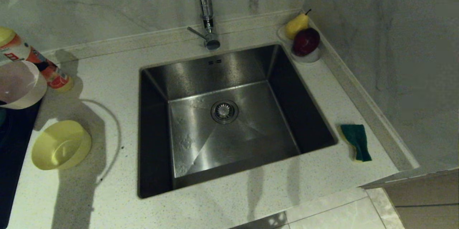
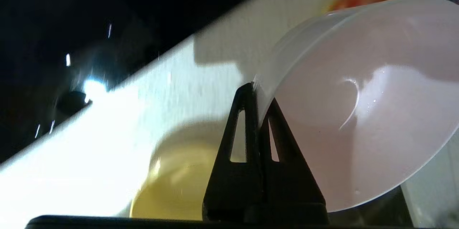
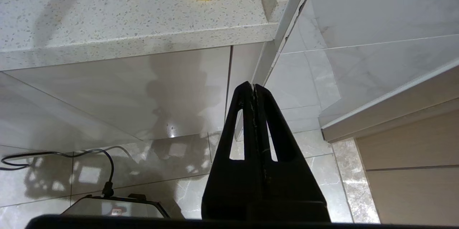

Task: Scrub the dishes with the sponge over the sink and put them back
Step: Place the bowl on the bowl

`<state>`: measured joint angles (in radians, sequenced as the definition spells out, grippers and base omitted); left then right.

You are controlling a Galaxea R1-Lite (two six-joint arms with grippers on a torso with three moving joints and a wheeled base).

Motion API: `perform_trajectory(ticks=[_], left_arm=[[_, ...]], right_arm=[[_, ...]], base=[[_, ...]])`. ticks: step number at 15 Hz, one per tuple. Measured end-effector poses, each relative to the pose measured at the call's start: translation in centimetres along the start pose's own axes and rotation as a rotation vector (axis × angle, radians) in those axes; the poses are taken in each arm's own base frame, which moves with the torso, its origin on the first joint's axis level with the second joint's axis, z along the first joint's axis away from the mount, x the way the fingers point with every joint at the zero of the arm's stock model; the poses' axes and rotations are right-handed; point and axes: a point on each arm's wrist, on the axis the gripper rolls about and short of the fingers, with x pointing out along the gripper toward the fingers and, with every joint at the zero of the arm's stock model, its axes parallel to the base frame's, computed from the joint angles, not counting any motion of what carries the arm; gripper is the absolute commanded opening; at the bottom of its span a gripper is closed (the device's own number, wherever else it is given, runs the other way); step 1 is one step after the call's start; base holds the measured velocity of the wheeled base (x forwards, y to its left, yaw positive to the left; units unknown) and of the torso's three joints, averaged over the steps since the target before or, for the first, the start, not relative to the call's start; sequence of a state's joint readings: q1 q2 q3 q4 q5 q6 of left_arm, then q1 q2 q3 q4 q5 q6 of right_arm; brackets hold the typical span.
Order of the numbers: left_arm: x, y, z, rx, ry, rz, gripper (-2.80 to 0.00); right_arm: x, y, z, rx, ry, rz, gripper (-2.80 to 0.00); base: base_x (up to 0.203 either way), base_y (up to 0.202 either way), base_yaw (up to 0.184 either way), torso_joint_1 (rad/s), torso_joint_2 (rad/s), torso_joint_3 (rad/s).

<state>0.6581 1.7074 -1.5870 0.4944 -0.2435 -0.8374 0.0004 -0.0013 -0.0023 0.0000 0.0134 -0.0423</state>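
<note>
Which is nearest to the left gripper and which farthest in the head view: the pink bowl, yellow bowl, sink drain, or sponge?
1. Pink bowl, far left, held at its rim by the left gripper.
2. Yellow bowl, left counter.
3. Sink drain, centre.
4. Sponge, right counter.

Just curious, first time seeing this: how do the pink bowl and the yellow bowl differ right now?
The pink bowl is pinched by its rim in the left gripper and tipped on its side, off the counter; the yellow bowl rests on the counter left of the sink, untouched, opening facing up. They differ in colour, pale pink against yellow. Both are small round bowls of similar size.
</note>
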Motion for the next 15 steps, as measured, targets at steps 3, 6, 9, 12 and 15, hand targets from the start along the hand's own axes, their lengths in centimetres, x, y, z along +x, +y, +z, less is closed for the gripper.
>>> perform_trajectory(ticks=[3, 6, 9, 12, 15], left_arm=[[-1.7, -0.2, -1.2, 0.021, 0.063, 0.014, -2.80], [-1.9, 0.4, -3.0, 0.107, 0.178, 0.084, -2.80], [-1.1, 0.8, -4.7, 0.179, 0.247, 0.101, -2.80], [0.1, 1.2, -5.5, 0.208, 0.297, 0.119, -2.80], [0.6, 1.5, -5.9, 0.212, 0.317, 0.137, -2.80]], right_arm=[[0.0, 0.0, 0.0, 0.000, 0.000, 0.000, -2.80], [0.0, 0.0, 0.0, 0.000, 0.000, 0.000, -2.80], [0.0, 0.0, 0.0, 0.000, 0.000, 0.000, -2.80], [0.0, 0.0, 0.0, 0.000, 0.000, 0.000, -2.80], [0.0, 0.0, 0.0, 0.000, 0.000, 0.000, -2.80]], base=[[0.000, 0.000, 0.000, 0.000, 0.00, 0.000], [0.000, 0.000, 0.000, 0.000, 0.00, 0.000], [0.000, 0.000, 0.000, 0.000, 0.00, 0.000], [0.000, 0.000, 0.000, 0.000, 0.00, 0.000], [0.000, 0.000, 0.000, 0.000, 0.00, 0.000]])
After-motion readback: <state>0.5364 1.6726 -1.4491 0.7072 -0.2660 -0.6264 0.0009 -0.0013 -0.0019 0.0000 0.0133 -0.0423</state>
